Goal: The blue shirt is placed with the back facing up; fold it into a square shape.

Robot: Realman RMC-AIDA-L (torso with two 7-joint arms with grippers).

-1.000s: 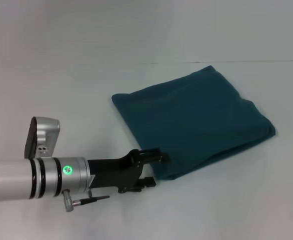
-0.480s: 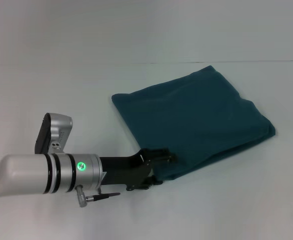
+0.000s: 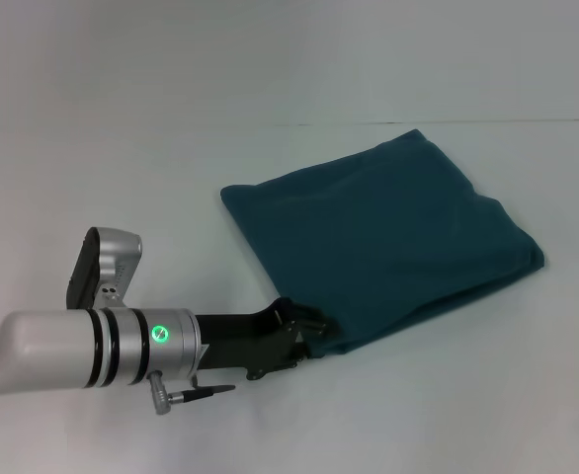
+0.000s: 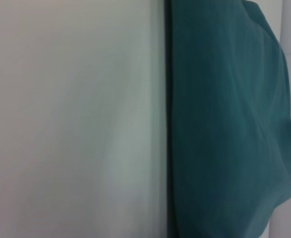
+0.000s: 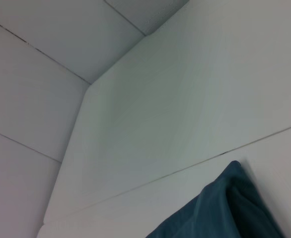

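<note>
Teal blue shirt folded on the white table, right of middle, with left gripper at its near left corner, claw hard to tell, maybe dragging folds loose.

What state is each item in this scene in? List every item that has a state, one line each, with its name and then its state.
blue shirt: folded into a rough square, lying flat on the table, plain side up.
left gripper: low over the table, at the shirt's near corner, touching its edge.
right gripper: out of the head view; its wrist camera looks mostly sideways at white panels, with one shirt corner at the bottom edge.
table: white, carrying only the shirt.
</note>
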